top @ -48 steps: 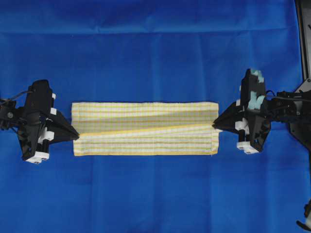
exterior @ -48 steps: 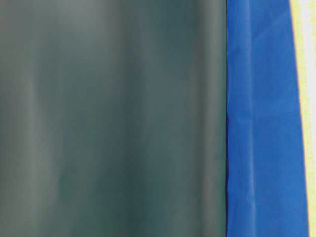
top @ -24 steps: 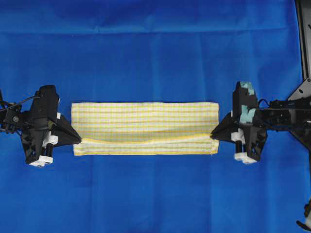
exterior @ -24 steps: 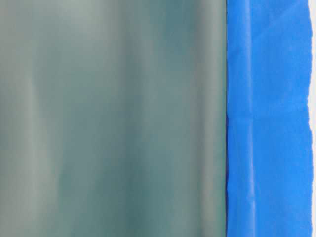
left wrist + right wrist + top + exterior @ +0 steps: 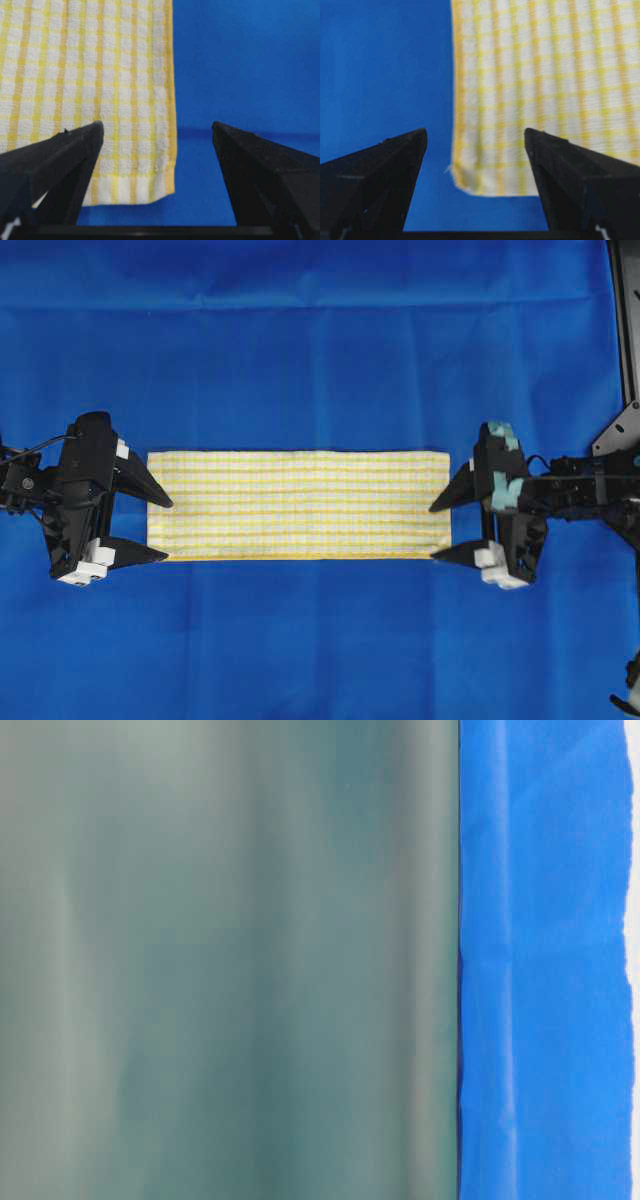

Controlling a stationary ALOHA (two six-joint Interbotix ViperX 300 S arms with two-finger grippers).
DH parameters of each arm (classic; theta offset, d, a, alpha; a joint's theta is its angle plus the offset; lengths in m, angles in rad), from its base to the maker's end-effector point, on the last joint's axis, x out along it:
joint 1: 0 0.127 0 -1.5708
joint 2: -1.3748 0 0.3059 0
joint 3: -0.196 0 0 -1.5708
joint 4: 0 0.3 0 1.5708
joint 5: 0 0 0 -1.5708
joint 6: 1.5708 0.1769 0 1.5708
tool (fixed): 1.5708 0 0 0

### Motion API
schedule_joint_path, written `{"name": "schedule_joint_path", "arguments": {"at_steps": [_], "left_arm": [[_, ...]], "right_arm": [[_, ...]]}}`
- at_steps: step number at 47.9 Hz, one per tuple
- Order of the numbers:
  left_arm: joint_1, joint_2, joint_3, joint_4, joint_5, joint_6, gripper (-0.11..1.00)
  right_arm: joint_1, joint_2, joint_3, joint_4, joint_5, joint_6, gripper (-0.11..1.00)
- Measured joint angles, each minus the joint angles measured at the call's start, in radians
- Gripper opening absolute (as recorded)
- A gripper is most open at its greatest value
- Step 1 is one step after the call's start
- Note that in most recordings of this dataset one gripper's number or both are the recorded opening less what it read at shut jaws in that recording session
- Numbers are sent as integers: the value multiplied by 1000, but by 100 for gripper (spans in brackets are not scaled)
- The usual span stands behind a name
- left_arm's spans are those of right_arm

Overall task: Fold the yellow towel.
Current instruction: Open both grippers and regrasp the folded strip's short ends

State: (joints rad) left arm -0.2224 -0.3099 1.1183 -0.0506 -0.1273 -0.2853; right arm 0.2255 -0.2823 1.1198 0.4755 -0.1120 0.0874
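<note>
Nearest the lens in the left wrist view, the left gripper (image 5: 157, 132) stands with its dark jaws spread wide and nothing between them but cloth lying flat below; one corner of the yellow towel (image 5: 90, 95) sits under the gap, its hemmed edge running straight up the picture; the right wrist view shows the same arrangement mirrored, the right gripper (image 5: 476, 137) released, jaws far apart, a towel corner beneath and the blue table covering (image 5: 380, 65) beside it.

From overhead, the towel (image 5: 298, 504) lies as a long, narrow, flat rectangle in the middle of the covering (image 5: 320, 350); the left gripper (image 5: 160, 529) sits at its left short end and the right gripper (image 5: 442, 531) at its right short end, each straddling the end with open jaws and gripping nothing; the edges look aligned and the surface smooth.

As a judgement, the strip's narrow shape suggests one lengthwise fold is laid down, though no layering can be made out; what probably remains is another lengthwise fold, should a more compact result be wanted; the pictures alone cannot say how many folds are intended.

The table-level view gives only a blurred grey-green surface (image 5: 230, 960) and a band of blue covering; it adds nothing on the towel.

No brand, label or readable writing appears anywhere.
</note>
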Motion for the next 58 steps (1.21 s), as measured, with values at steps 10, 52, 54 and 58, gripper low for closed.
{"name": "schedule_joint_path", "arguments": {"at_steps": [10,52,54,58], "left_arm": [[126,11,-18,2,2,21,78],[291,179,-31,2,130,107,11],[288,181,-31,2,138,106,4],[287,181,-31,2,144,107,2]], "right_arm": [[-181,-20,0,-40,11,-11,76],[-344,147,-63,-92,206,-41,47],[-344,147,-63,-94,212,-48,36],[-339,147,-63,-92,224,-49,12]]}}
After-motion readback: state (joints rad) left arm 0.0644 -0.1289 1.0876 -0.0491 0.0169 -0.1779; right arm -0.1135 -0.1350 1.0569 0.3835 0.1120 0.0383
